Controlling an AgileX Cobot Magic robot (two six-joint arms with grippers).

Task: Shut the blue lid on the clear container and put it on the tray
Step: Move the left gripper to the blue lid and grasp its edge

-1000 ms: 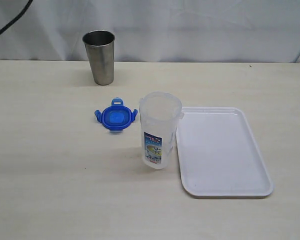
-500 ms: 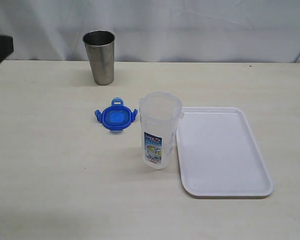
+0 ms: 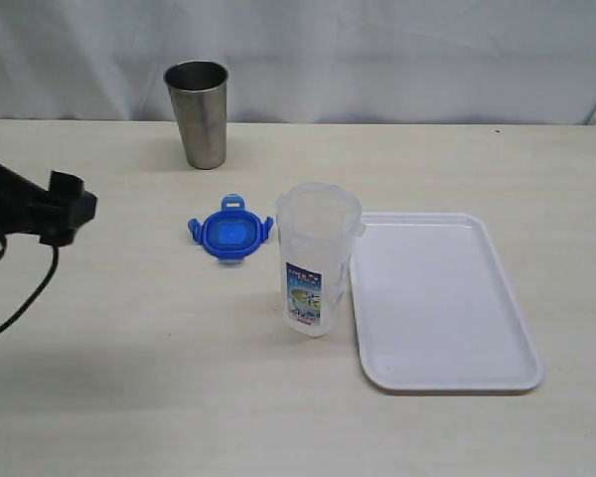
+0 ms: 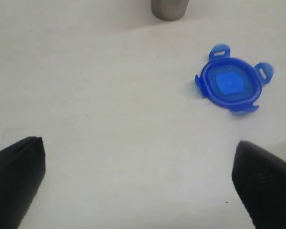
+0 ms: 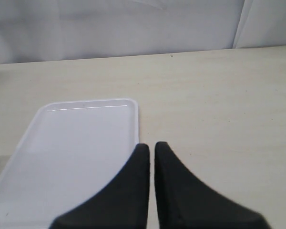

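The blue lid (image 3: 230,234) lies flat on the table, tabs splayed out, just left of the clear container (image 3: 316,258). That container stands upright and uncovered, just left of the white tray (image 3: 437,298). My left gripper (image 3: 79,207) reaches in from the left edge, well short of the lid. In the left wrist view the gripper (image 4: 138,167) is open, its fingers (image 4: 16,176) wide apart over bare table, with the lid (image 4: 231,85) ahead and off to one side. My right gripper (image 5: 151,148) is shut on nothing, hovering by the tray (image 5: 76,152) corner; the exterior view does not show it.
A grey steel cup (image 3: 199,114) stands at the back of the table behind the lid; its base (image 4: 169,8) shows in the left wrist view. A black cable trails from the left arm. A white cloth backdrop hangs behind the table.
The left arm has come into the exterior view from the left edge and moved right and down toward the lid. Lid, container, tray and cup have not moved.
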